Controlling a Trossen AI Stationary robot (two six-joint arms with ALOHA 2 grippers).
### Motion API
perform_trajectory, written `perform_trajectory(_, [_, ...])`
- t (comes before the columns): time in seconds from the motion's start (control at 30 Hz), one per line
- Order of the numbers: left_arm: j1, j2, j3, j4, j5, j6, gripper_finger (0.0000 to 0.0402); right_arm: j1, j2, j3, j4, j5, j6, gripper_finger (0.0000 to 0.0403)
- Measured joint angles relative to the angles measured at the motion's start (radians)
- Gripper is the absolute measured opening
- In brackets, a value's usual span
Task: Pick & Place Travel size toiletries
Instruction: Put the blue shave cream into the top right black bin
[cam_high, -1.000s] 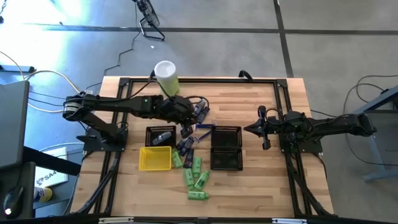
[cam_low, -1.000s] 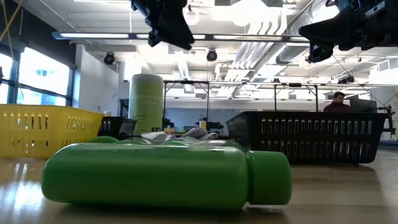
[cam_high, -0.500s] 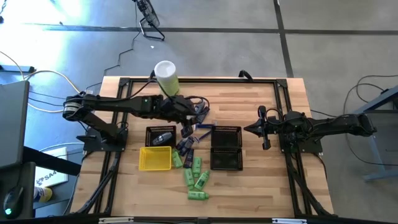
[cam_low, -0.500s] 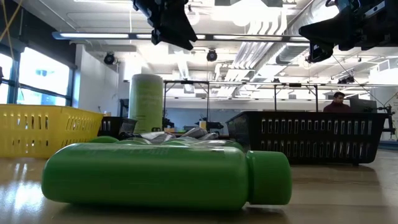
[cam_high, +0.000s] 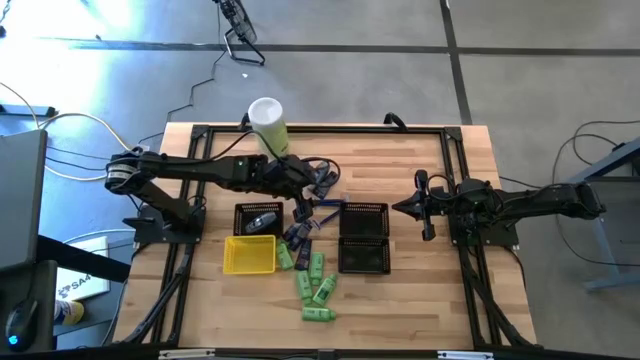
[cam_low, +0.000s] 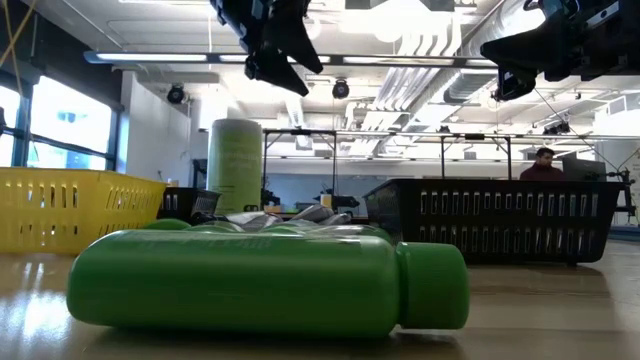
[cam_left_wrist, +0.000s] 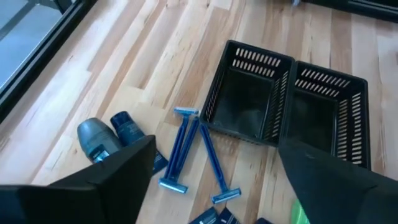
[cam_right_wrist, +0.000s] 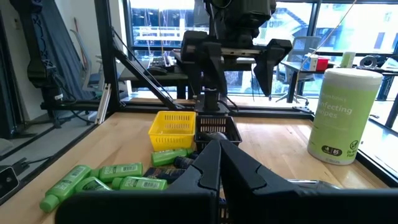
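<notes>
Hovering over table centre-left: left gripper (cam_high: 303, 185), fingers spread wide, nothing between them. Seen from low cam (cam_low: 275, 45) well above the tabletop; from own wrist cam both dark fingers (cam_left_wrist: 99, 180) stand apart w/ razors on the wood visible between.

Items, task set:
- Green bottles (cam_high: 313, 283), several, lying in loose cluster on the wood, front-centre, just beside yellow basket (cam_high: 249, 254). One lies right in front of low cam (cam_low: 260, 280), on its side, cap to the right.
- Dark grey/bluish tubes (cam_high: 298, 235), small pile between the black baskets, near the green cluster. Two w/ rounded caps (cam_left_wrist: 106, 134) show below left gripper.
- Blue razors (cam_left_wrist: 196, 152), approx. three, flat on wood, touching/crossing each other, just beside twin black basket.
- One dark item (cam_high: 260, 221) lying inside left black basket (cam_high: 258, 217).

Other fixtures:
- Twin black basket (cam_high: 363, 238), right of centre; both compartments look dark, empty.
- Tall pale-green canister (cam_high: 269, 124) w/ white lid, upright, back of table (cam_high: 420, 300), near left arm.

Right gripper (cam_high: 398, 207): clenched shut, fingers (cam_right_wrist: 214, 168) pressed together, holding nothing; parked at table's right side, well apart from the items.

Person (cam_low: 541, 163) seated in room beyond.
</notes>
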Motion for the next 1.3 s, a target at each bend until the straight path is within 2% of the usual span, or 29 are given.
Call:
perform_trajectory(0.17, [0.000, 0.000, 0.000, -0.007, -0.001, -0.004, 0.0373, 0.000, 0.000, 0.000, 0.000, 0.000, 0.000, 0.0002])
perform_trajectory(0.33, [0.000, 0.000, 0.000, -0.007, -0.002, -0.004, 0.0387, 0.000, 0.000, 0.000, 0.000, 0.000, 0.000, 0.0002])
perform_trajectory(0.77, [0.000, 0.000, 0.000, -0.002, -0.001, -0.011, 0.0388, 0.000, 0.000, 0.000, 0.000, 0.000, 0.000, 0.0002])
perform_trajectory(1.3, [0.000, 0.000, 0.000, -0.058, 0.027, -0.189, 0.0388, 0.000, 0.000, 0.000, 0.000, 0.000, -0.004, 0.0002])
